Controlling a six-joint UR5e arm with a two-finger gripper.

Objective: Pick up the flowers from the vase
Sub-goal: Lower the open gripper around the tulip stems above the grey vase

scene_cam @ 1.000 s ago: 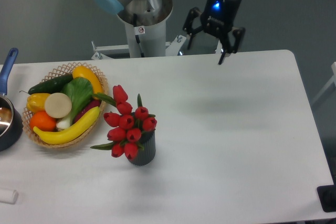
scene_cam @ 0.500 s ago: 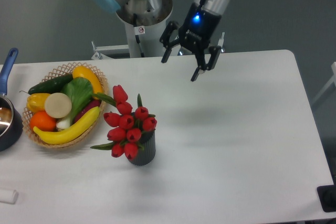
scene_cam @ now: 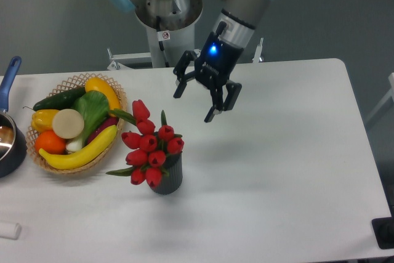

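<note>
The flowers (scene_cam: 148, 145), a bunch of red closed tulip buds with green leaves, stand in the small dark grey ribbed vase (scene_cam: 168, 178) at the table's left centre. My gripper (scene_cam: 193, 103) hangs in the air above and to the right of the bunch, open, fingers spread and pointing down to the left. Nothing is between its fingers (scene_cam: 211, 115). A clear gap separates it from the buds.
A wicker basket (scene_cam: 74, 82) holding a banana, cucumber, pepper and other produce sits left of the flowers. A dark pot with a blue handle (scene_cam: 8, 78) is at the left edge. A small white object (scene_cam: 9, 230) lies front left. The robot base (scene_cam: 167, 23) stands behind the table.
The gripper has swung from the table's back right edge leftward and down toward the flowers, staying open. The flowers, vase and basket have not moved.
</note>
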